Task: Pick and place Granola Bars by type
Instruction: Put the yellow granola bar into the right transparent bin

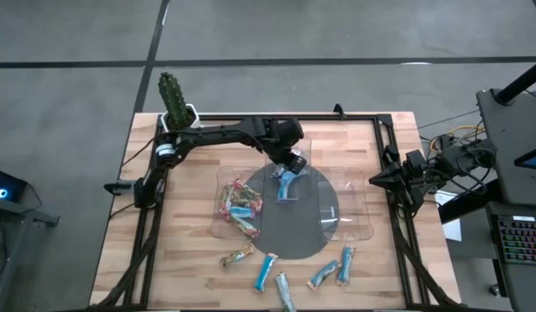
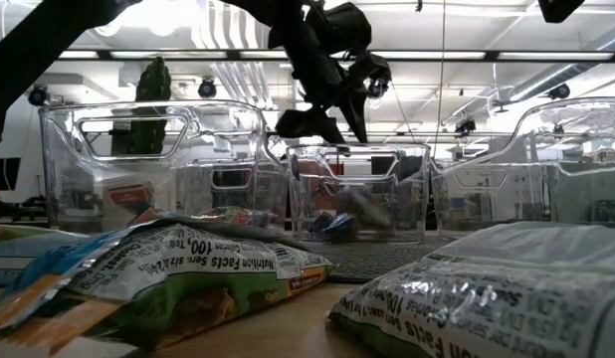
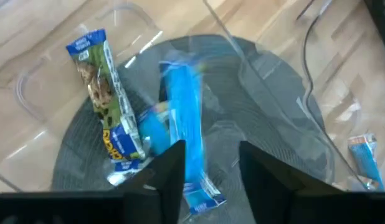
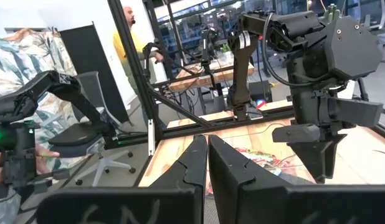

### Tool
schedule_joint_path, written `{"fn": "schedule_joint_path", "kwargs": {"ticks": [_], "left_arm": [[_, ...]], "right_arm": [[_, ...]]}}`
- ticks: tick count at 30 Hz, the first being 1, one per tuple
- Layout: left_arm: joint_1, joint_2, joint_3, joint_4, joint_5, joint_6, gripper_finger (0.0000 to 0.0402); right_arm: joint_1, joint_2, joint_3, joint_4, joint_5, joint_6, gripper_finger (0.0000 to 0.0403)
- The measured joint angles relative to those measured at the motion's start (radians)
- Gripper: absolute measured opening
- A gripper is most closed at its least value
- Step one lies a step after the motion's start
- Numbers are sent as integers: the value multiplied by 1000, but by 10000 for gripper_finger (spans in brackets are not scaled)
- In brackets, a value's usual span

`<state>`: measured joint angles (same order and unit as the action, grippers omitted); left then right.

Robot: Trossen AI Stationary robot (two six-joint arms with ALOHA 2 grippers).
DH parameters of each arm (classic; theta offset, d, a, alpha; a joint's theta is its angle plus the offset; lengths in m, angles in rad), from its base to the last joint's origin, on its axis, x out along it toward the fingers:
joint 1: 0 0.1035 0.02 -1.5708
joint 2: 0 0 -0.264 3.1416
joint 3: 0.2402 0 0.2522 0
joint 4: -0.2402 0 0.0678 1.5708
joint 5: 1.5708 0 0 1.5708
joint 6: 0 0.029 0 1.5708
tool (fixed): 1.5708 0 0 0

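My left gripper point(image 1: 294, 165) point(image 2: 327, 121) hangs open over the middle clear tray point(image 1: 304, 149). In the left wrist view point(image 3: 211, 149) a blue granola bar point(image 3: 183, 118) shows blurred below and between its fingers, over the tray floor. Beside it a blue-and-green bar point(image 3: 104, 106) lies flat in the same tray. Only one shows as a blue bar point(image 1: 287, 184) in the high view. Several red-orange bars point(image 1: 240, 208) lie piled in the left tray. Several blue bars point(image 1: 265, 270) lie loose on the wood near the near edge. My right gripper point(image 4: 207, 142) waits shut at the table's right edge point(image 1: 398, 178).
A third clear tray point(image 1: 365, 227) stands right of the middle one, all three over a round grey mat point(image 1: 294, 244). A potted cactus point(image 1: 173, 97) stands at the far left corner. Black frame rails point(image 1: 391, 147) run along the table's sides. A person point(image 4: 127, 43) stands beyond the table.
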<state>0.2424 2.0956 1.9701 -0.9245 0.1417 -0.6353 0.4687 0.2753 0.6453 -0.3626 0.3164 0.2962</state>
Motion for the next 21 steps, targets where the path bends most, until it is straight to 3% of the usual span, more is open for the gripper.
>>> {"fn": "schedule_joint_path", "kwargs": {"ticks": [8,14,21], "left_arm": [[0,-2,0,28,0,-23,211],[-9,-25,11,53,2,-3,216],[-26,-87,57,101,-4,82,216]], "right_arm": [[0,0,0,0,0,-15,8],[0,-22,0,-1,0,-117,8],[0,-173,-12,-13,7,-199,8]]}}
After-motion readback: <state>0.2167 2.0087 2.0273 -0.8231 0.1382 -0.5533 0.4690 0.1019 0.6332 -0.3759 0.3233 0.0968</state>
